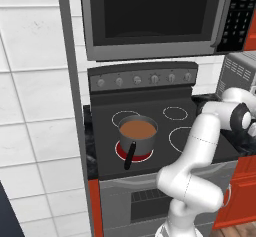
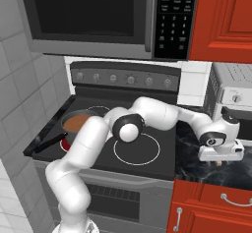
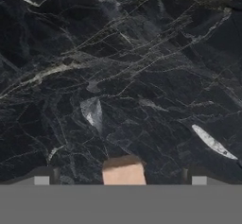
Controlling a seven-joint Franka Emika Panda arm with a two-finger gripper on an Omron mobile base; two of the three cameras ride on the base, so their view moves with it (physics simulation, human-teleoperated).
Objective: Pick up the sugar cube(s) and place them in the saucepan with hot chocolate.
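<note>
The sugar cube (image 3: 124, 170), small and pale tan, lies on the black marble counter (image 3: 118, 76). My gripper (image 3: 120, 177) is open and hangs low over it, one fingertip (image 3: 42, 176) on each side of the cube and both well apart from it. In the right base view the white hand sits low over the counter right of the stove, with a speck of the sugar cube (image 2: 218, 162) under it. The grey saucepan (image 1: 137, 137) stands on the front left burner, filled with reddish-brown hot chocolate (image 1: 137, 129), its black handle (image 1: 130, 155) pointing toward the front.
The burner (image 1: 134, 153) under the saucepan glows red. A toaster oven (image 2: 231, 99) stands at the back of the counter just behind the hand. A microwave (image 2: 98, 15) hangs over the stove. A tiled wall (image 1: 35, 106) closes the left side.
</note>
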